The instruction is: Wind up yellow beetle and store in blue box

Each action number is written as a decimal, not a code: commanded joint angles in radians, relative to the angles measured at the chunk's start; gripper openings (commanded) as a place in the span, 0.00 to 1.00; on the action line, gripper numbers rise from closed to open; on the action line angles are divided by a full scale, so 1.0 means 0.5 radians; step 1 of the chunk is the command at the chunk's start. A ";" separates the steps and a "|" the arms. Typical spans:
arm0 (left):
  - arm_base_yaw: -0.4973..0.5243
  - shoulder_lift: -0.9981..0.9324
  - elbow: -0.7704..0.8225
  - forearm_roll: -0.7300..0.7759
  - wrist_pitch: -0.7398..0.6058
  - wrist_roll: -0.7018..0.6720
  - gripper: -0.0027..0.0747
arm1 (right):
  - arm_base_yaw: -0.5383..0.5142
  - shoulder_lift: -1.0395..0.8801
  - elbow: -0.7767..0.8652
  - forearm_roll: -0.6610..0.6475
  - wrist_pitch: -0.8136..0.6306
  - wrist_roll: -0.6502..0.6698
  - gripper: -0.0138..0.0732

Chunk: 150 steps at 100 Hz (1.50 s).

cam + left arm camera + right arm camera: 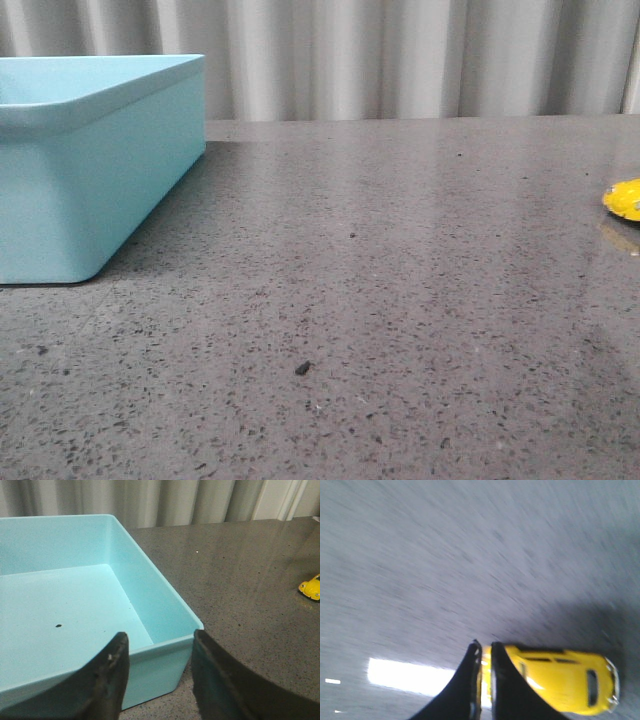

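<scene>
2 grippers are in view, each in its own wrist camera only. The left gripper (159, 672) hangs with jaws apart and nothing between them, above the near corner of the box (165, 642). The box sits on the grey table (400, 300) at its far left. The right gripper (485, 680) has its fingers (470, 680) nearly together, over one end of the beetle (560, 680); whether they grip it cannot be told through the blur. The beetle (624, 199) is at the table's right edge, well apart from the box (90, 180).
</scene>
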 commanded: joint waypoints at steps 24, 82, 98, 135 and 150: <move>-0.018 0.028 -0.052 -0.030 -0.126 0.002 0.37 | -0.013 -0.511 -0.043 0.388 -0.137 -0.378 0.10; -0.018 0.032 -0.052 -0.034 -0.162 0.002 0.37 | -0.013 -0.737 0.135 0.423 -0.231 -0.378 0.10; -0.018 0.032 -0.098 -0.040 -0.168 0.114 0.37 | -0.013 -0.800 0.135 0.428 -0.231 -0.392 0.10; -0.139 0.339 -0.352 -0.027 -0.177 0.490 0.37 | -0.009 -0.925 0.135 0.619 -0.212 -0.392 0.10; -0.313 0.619 -0.573 0.090 -0.177 0.593 0.37 | 0.078 -0.955 0.135 0.619 -0.209 -0.411 0.10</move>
